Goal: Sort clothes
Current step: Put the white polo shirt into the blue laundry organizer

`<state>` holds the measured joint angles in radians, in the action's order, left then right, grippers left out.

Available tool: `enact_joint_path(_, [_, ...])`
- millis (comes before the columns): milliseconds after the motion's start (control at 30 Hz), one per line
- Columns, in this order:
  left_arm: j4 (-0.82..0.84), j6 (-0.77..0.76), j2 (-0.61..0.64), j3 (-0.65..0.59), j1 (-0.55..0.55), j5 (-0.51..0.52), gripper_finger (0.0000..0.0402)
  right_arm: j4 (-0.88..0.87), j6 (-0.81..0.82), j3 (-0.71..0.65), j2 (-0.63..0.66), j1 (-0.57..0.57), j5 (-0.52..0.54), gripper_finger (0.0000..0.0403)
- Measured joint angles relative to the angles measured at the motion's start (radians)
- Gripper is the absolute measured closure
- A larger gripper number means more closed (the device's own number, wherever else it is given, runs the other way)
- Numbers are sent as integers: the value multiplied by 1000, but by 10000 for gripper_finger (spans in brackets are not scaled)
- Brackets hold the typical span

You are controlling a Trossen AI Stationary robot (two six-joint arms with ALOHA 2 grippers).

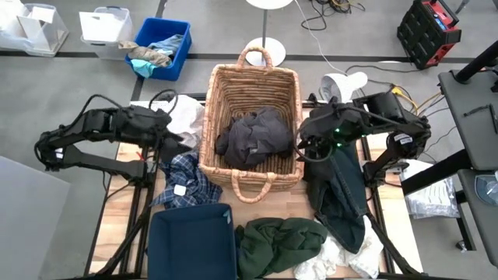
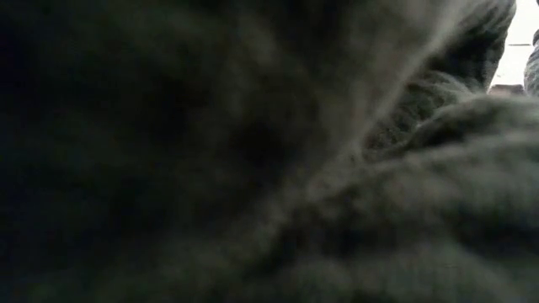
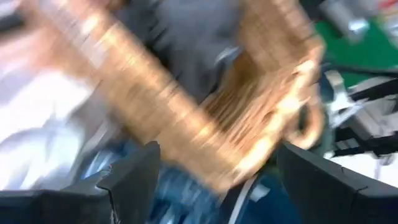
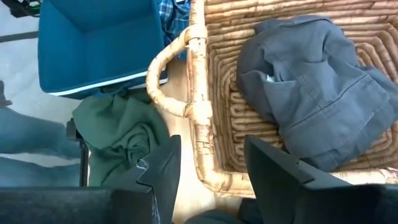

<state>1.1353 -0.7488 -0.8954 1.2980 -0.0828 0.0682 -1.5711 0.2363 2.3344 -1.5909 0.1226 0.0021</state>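
Note:
A charcoal garment (image 1: pixel 255 136) lies in the wicker basket (image 1: pixel 212 117), and it also shows in the right wrist view (image 4: pixel 311 99). My right gripper (image 1: pixel 302 148) (image 4: pixel 211 149) is open and empty over the basket's right rim, near its near corner. A dark garment (image 1: pixel 344 194) lies on the table under my right arm. A dark green garment (image 1: pixel 280 243) and a white one (image 1: pixel 350 258) lie at the near edge. My left gripper (image 1: pixel 177 144) (image 3: pixel 217 155) is open and empty at the basket's left side, between a white garment (image 1: pixel 185 115) and a plaid garment (image 1: pixel 183 180).
A dark blue bin (image 1: pixel 191 241) stands at the near left of the table. A blue bin (image 1: pixel 179 47) with rags stands on the floor beyond the table. Dark cloth (image 2: pixel 269 168) fills the low view right at the lens.

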Motion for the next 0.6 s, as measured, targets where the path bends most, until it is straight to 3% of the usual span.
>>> enact_joint_path(100, [139,-89,-1,0,-3,89,102,2,-2,0,0,0,6,229])
enact_joint_path(200, [209,-145,-13,0,-13,282,102,5,-22,0,-2,-2,45,225])
enact_joint_path(300, [229,-117,-39,0,-30,390,102,6,-43,0,-3,-3,66,221])
enact_joint_path(400, [228,75,-77,-1,-65,389,102,5,-52,0,-3,-3,77,218])
enact_joint_path(600, [233,530,-160,-7,-85,279,102,5,-47,0,-3,-3,77,218])
